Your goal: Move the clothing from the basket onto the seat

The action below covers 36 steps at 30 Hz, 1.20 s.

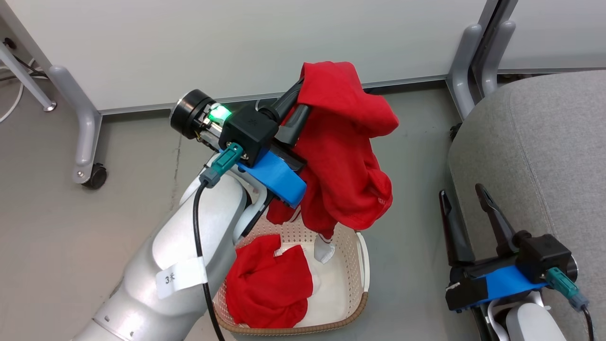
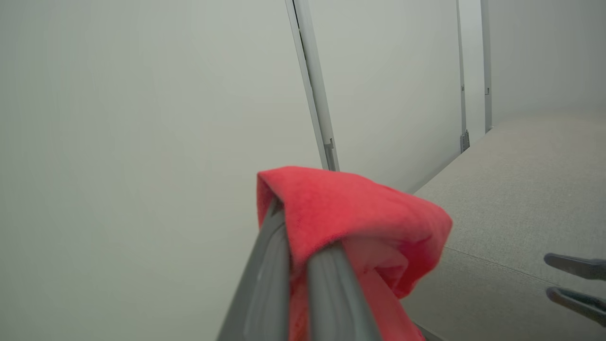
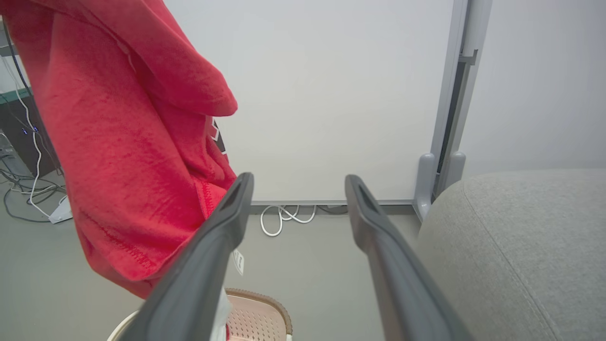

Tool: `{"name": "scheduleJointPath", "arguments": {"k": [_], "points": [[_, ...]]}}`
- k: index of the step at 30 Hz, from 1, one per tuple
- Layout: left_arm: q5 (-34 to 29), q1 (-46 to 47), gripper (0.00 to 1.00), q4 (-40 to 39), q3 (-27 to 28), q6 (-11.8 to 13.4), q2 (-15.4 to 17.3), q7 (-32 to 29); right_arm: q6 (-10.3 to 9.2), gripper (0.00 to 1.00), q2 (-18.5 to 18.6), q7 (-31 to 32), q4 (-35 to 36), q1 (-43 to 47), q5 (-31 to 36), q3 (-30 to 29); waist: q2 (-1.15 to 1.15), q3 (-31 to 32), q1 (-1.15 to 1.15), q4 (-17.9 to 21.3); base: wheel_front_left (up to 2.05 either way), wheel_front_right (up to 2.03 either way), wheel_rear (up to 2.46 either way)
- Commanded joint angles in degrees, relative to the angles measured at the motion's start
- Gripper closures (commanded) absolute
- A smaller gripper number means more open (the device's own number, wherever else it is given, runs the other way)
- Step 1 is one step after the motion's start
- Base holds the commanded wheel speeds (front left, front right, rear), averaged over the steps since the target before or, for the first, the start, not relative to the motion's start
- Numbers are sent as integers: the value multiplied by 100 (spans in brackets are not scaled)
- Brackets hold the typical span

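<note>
My left gripper (image 1: 295,112) is clamped shut on a red garment (image 1: 345,156), which I hold up in the air above the far end of the basket (image 1: 362,265). The cloth is folded over my fingertips like a hood (in the left wrist view it covers both tips), and from there it hangs down in one long drape. Its long axis runs top to bottom in the head view: the upper fold points toward the white partition (image 1: 236,47), and the lower end, with a white-trimmed piece, points down into the basket's far part. I cannot tell whether that end touches the basket's floor.

A second red garment (image 1: 267,289) lies bunched in the near left part of the basket, spread roughly along the basket's length. The basket stands on the grey floor (image 1: 416,199), its longer side running away from me.

My right gripper (image 1: 461,192) is spread wide with nothing between the fingers, which point away from me, over the left edge of the grey seat (image 1: 535,156). The seat stands to the right of the basket, apart from it, with no clothing on the part I can see.
</note>
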State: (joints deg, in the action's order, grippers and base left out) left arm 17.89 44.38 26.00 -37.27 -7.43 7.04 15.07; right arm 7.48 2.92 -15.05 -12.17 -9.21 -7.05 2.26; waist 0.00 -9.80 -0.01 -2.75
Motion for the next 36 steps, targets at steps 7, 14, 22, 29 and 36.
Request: {"name": "scheduleJointPath", "arguments": {"k": [7, 14, 22, 29, 36], "points": [[78, 29, 100, 36, -34, -6, 29, 16, 3, 0, -4, -20, 10, -40, 37, 196, 0, 14, 1, -16, 0, 0, 0], [79, -23, 100, 54, -71, -6, -17, 16, 3, 0, -4, -20, 0, -282, 158, 458, 0, 1, 1, -31, 0, 0, 0], [99, 10, 100, 82, -160, -6, -90, 16, 3, 0, 79, -19, -119, -581, 188, 1066, 0, -4, 1, -77, 0, 0, 0], [113, 91, 100, 102, -261, -6, -133, 16, 3, 0, 134, -20, -410, -971, 257, 1701, 0, -45, 1, -119, 0, 0, 0], [138, 196, 100, 107, -351, -6, -206, 16, 3, 0, 112, -19, -809, -1414, 372, 2028, 0, -131, 1, -206, 0, 0, 0]]}}
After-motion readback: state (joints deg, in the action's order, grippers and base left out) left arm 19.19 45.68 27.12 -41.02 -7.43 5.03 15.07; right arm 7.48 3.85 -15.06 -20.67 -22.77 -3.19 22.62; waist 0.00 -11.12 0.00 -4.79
